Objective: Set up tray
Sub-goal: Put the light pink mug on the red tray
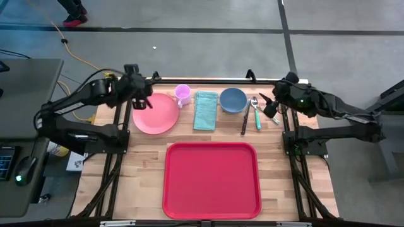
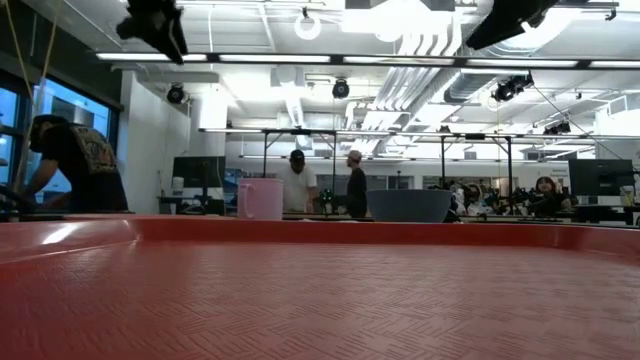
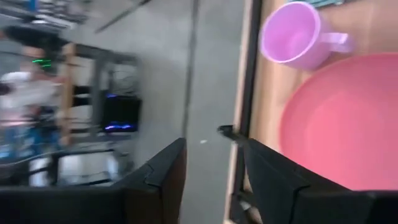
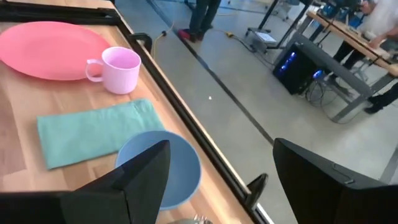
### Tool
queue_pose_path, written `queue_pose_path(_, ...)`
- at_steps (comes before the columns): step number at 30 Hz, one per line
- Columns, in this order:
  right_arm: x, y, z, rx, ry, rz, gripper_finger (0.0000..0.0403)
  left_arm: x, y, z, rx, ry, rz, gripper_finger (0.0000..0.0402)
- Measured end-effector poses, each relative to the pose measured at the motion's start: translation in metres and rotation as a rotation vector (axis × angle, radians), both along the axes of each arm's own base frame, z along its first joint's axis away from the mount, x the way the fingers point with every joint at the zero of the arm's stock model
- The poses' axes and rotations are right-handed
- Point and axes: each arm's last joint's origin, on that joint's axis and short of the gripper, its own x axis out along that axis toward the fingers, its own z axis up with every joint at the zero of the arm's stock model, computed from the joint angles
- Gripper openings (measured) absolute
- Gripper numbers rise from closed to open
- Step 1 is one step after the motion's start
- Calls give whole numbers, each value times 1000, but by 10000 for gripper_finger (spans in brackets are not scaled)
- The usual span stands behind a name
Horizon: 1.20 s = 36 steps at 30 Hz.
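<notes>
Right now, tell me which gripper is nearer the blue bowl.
Right. The right gripper hovers just beyond the cutlery beside the blue bowl; the left gripper is across the table, over the pink plate's edge.

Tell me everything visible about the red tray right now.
The tray is a large bright red rectangle with rounded corners and a raised rim; it looks like plastic. The low view shows a fine crosshatch texture on its floor. It lies flat on the wooden table, at the near middle, long side across. Nothing is on it, and neither gripper touches it. The plate, napkin, bowl and cutlery lie in a row beyond its far edge, apart from it.
</notes>
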Motion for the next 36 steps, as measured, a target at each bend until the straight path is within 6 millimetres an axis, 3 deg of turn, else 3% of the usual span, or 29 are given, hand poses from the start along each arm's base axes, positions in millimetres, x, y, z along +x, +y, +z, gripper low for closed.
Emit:
queue_pose_path(6, -6, 2, -2, 32, 1, 5, 266, 9, 58, -10, -169, -143, -163, 245)
queue_pose_path(14, -8, 3, -8, 73, 50, 24, 266, 21, 133, -49, -426, -80, -238, 296)
queue_pose_path(19, -9, 3, -10, 88, 73, 20, 266, 43, 162, -67, -604, 9, -231, 317)
queue_pose_path(27, -10, 4, -11, 87, 80, 21, 266, 77, 172, -69, -754, 156, -336, 321)
queue_pose_path(36, -11, 4, -12, 93, 97, 21, 266, 97, 150, -65, -798, 171, -479, 296)
